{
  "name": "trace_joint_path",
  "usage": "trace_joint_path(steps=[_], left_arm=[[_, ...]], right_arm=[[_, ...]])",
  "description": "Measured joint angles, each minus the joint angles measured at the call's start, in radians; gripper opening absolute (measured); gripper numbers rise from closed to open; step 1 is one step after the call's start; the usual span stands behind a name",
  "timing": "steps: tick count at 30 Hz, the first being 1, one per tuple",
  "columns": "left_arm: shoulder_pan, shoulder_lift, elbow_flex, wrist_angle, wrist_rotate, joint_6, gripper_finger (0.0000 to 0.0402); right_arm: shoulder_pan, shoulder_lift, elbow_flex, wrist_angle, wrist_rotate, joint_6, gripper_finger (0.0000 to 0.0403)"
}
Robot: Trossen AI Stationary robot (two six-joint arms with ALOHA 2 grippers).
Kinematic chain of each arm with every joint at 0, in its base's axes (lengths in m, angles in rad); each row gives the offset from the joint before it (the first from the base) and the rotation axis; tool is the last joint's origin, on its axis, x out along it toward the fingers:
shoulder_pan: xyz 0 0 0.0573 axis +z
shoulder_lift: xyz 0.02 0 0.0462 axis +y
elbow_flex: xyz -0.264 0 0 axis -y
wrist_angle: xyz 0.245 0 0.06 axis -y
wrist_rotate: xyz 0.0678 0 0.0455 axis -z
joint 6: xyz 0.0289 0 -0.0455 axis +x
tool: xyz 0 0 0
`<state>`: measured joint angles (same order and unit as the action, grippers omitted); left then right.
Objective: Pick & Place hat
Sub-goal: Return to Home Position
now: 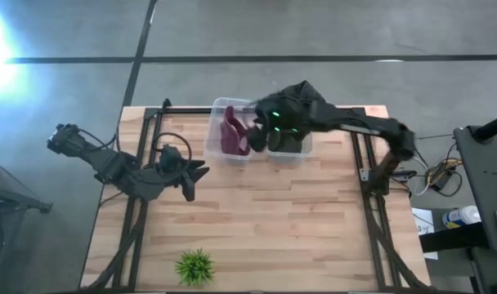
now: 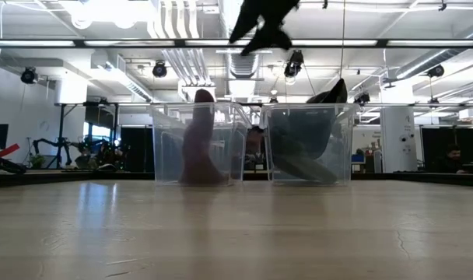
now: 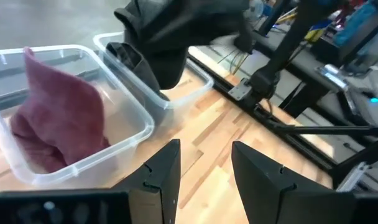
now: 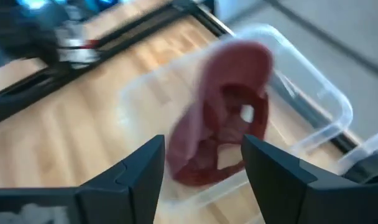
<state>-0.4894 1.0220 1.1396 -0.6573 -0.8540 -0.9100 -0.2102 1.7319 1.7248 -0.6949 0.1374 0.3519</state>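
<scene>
A maroon hat (image 1: 234, 136) stands on its edge inside the left of two clear bins (image 1: 218, 106) at the table's far middle; it also shows in the low view (image 2: 197, 144) and in the right wrist view (image 4: 229, 121). A dark hat (image 2: 306, 148) leans in the right bin (image 2: 341, 117), its top sticking above the rim. My right gripper (image 1: 258, 131) hangs open high above the bins (image 2: 260, 31), fingers spread (image 4: 204, 146) over the maroon hat without touching it. My left gripper (image 1: 199, 173) waits open (image 3: 204, 149) near the table's left side, pointing toward the bins.
A small green plant (image 1: 194, 266) sits near the table's near edge. Black frame rails (image 1: 367, 163) run along the table's left and right sides. Bare wood (image 1: 289, 220) lies between the bins and the near edge. Cables and equipment (image 1: 445, 175) stand off the right side.
</scene>
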Motion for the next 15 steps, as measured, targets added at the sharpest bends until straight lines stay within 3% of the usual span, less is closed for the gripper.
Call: trace_joint_path(steps=[3,5,11,13,15], left_arm=[[0.033,0.0,-0.04,0.005,0.024,0.021,0.0138],[0.072,-0.003,-0.094,0.049,0.092,0.042,0.0138],[0.231,-0.006,-0.35,0.626,0.428,0.253,0.0138],[0.282,-0.012,-0.412,0.738,0.453,0.317,0.0138],[0.32,-0.034,-0.442,0.742,0.463,0.305,0.0138]], right_arm=[[0.067,-0.139,-0.134,0.067,0.001,-0.064,0.0212],[0.114,-0.239,-0.259,0.128,0.013,-0.038,0.0211],[0.221,-0.559,-0.637,0.232,0.075,0.117,0.0208],[0.233,-0.659,-0.721,0.217,0.08,0.114,0.0208],[0.233,-0.761,-0.782,0.184,0.079,0.114,0.0208]])
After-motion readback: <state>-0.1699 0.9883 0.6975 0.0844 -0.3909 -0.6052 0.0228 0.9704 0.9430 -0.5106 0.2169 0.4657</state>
